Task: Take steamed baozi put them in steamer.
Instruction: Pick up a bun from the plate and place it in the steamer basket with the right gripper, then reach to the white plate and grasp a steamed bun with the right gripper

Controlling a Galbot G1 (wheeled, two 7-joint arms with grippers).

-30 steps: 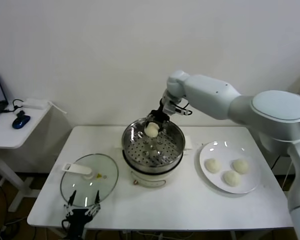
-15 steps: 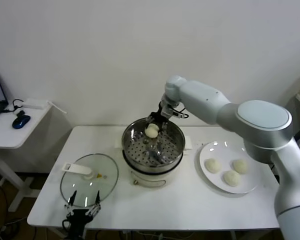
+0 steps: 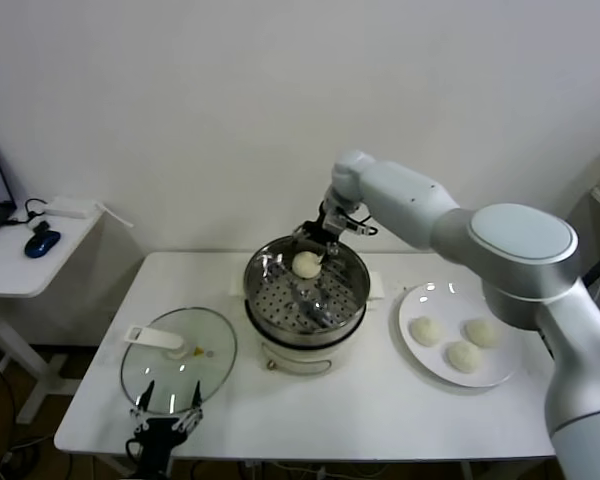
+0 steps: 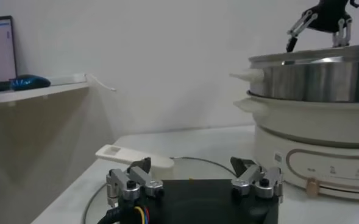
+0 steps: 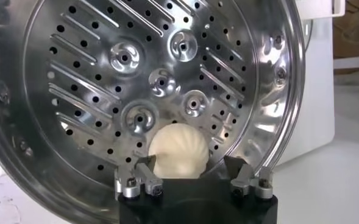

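One off-white baozi [image 3: 306, 264] lies on the perforated tray at the far side of the shiny steamer [image 3: 255, 270]. My right gripper [image 3: 316, 240] hangs just above and behind it, jaws open. In the right wrist view the baozi [image 5: 179, 146] sits between the fingers of my right gripper [image 5: 190, 163]; one finger is next to it and the other stands apart from it. Three more baozi [image 3: 425, 330] [image 3: 480, 332] [image 3: 464, 356] lie on the white plate [image 3: 502, 377] at the right. My left gripper [image 3: 165, 420] waits open and empty at the table's front edge.
A round glass lid [image 3: 178, 372] with a white handle [image 3: 152, 338] lies flat on the table left of the steamer, just beyond my left gripper [image 4: 191, 164]. A side table with a mouse [image 3: 42, 242] stands at the far left. The wall is close behind the steamer.
My right gripper has sunk slightly towards the steamer's far side with the baozi, and the baozi now rests on the tray with the jaws apart.
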